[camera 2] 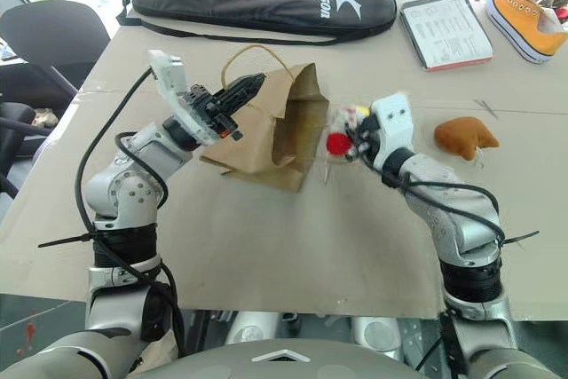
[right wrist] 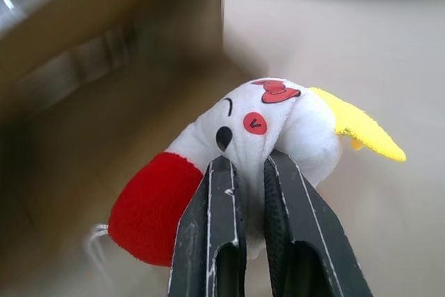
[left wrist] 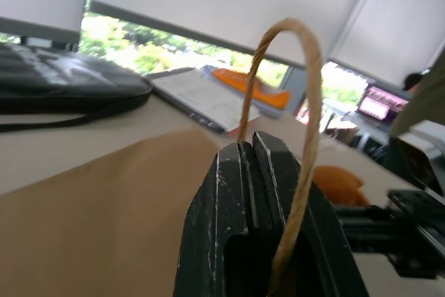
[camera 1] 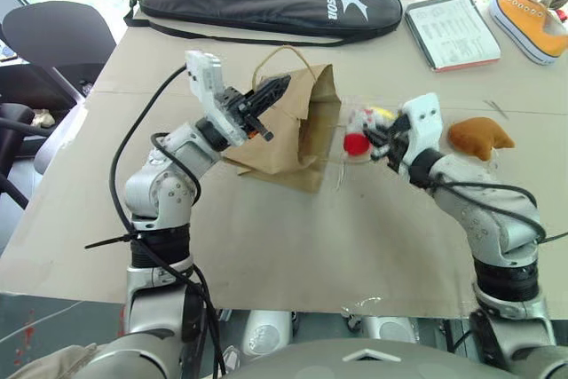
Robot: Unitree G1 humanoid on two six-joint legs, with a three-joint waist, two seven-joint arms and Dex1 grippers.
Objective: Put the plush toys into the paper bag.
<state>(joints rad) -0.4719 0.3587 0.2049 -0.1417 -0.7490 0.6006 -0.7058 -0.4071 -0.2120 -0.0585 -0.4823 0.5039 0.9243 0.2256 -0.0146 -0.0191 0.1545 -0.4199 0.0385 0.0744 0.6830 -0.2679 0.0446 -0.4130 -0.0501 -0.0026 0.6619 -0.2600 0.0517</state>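
Holding the white toy (right wrist: pixel 271 126) between its two fingers, the right gripper (camera 1: pixel 383 141) is clenched on the soft body, and the toy hangs above the table (camera 1: pixel 266 246) just beside the open mouth of the bag (camera 1: pixel 297 122). The left gripper (camera 1: pixel 266 99) is closed on one twine handle (left wrist: pixel 306 137) and keeps that side of the bag lifted, so the bag leans and its opening looks toward the right arm. I judge that the step in hand is the carrying of the first toy to the bag; nothing can be seen inside the bag. The next move calls for bringing the toy over the edge and into the opening before the fingers let go, and the left gripper should keep the mouth wide during this. The paper is crumpled and the opening looks narrow, so the red end or the thin cord could catch on the rim. The brown toy (camera 1: pixel 479 138) lies on the table to the right of the right arm, apart from the bag, and it is not yet taken. At the far edge of the table lie a black case (camera 1: pixel 266 6), a booklet (camera 1: pixel 451 31) and a sneaker (camera 1: pixel 531 19); they are well apart from the work and do not stand in the way. Between toy and bag I see nothing that blocks the path.
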